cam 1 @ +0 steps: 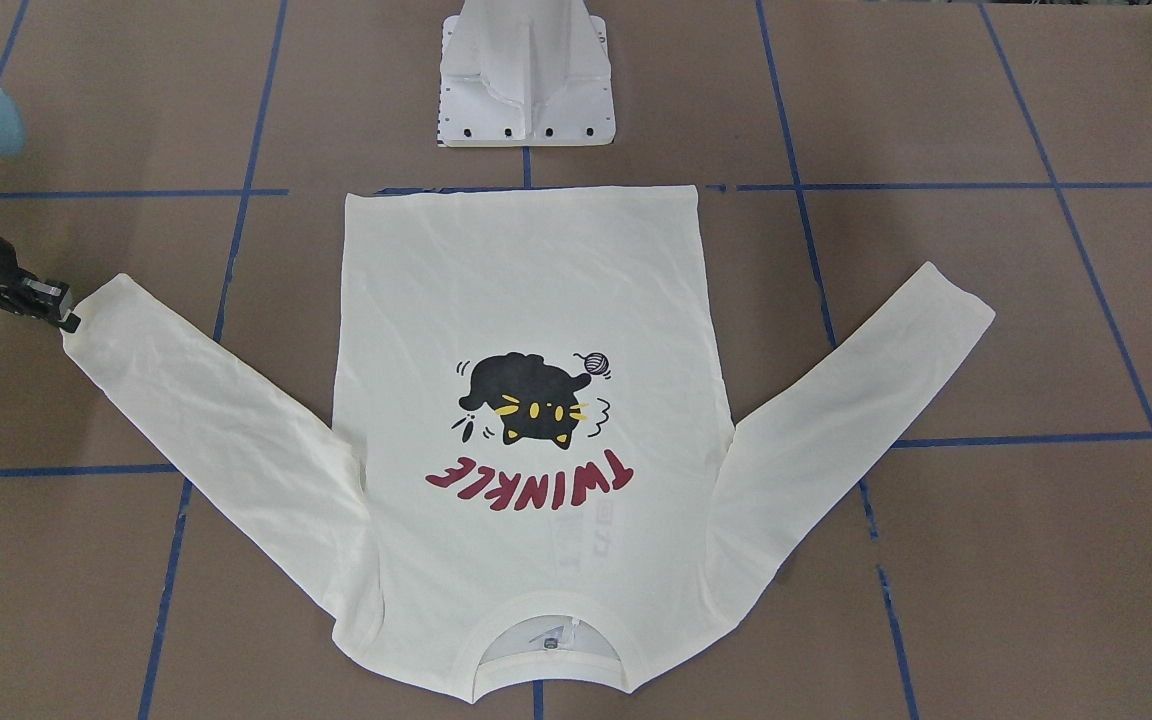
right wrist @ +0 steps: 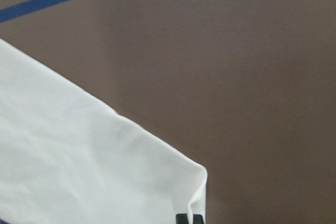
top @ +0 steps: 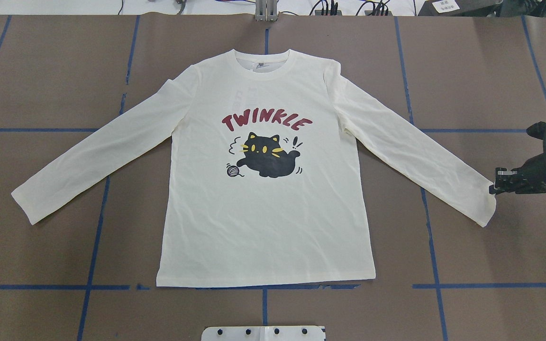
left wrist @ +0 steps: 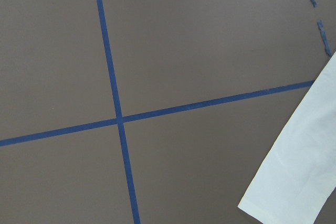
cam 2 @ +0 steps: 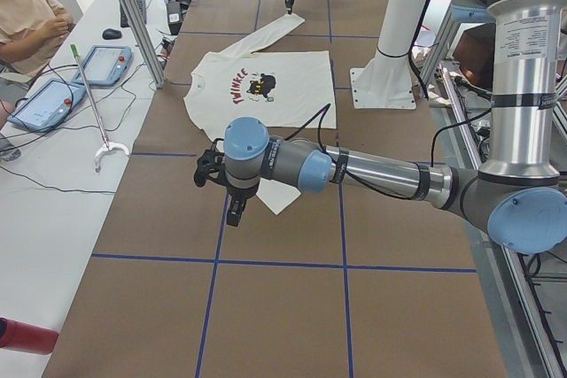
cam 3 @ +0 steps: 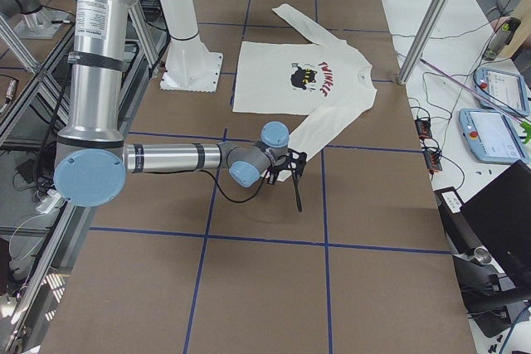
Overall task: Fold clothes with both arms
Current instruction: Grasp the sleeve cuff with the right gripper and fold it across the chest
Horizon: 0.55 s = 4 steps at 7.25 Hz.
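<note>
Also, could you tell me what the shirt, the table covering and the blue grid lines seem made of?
The shirt looks like soft matte knit cloth, probably cotton jersey: it wrinkles finely and has a collar band. The table covering looks like flat, even, matte brown paper or card; I can't tell which. The blue grid lines are likely adhesive tape, with broken, ragged ends.

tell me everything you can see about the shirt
The shirt is cream, long-sleeved, of thin soft-looking cloth, lying flat and print-up on the brown table, collar away from the robot, both sleeves spread outward. The front shows a black cat, a yarn ball and dark red TWINKLE. It's lightly creased, not yet folded. The right gripper appears to pinch the corner of one cuff.
</note>
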{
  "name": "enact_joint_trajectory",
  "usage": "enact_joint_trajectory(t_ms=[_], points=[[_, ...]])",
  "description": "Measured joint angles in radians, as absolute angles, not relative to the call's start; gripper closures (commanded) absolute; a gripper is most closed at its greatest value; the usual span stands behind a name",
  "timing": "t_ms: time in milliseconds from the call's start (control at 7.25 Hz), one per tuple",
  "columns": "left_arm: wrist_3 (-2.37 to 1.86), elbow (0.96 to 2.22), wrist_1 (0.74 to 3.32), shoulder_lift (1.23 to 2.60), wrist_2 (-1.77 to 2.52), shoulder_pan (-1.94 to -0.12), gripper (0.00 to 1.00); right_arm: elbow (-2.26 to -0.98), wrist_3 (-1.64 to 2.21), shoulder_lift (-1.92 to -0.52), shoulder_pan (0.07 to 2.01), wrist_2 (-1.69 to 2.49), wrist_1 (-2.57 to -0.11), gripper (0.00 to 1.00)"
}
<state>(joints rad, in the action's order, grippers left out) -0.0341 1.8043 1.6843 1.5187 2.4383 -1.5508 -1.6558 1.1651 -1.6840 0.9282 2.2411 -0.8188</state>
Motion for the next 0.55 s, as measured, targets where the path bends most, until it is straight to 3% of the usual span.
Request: enact_joint_trajectory(t_ms=[276,551], points=[[-0.035,1.81,1.684,1.519,2.459,-1.551,0.0,-1.69,1.373,-1.538,0.857,2.229,-0.849,1.0],[-0.034,1.81,1.685,1.52,2.47,-1.549,0.0,-1.642,1.533,-1.188,0.777,2.152,-1.08,1.0]])
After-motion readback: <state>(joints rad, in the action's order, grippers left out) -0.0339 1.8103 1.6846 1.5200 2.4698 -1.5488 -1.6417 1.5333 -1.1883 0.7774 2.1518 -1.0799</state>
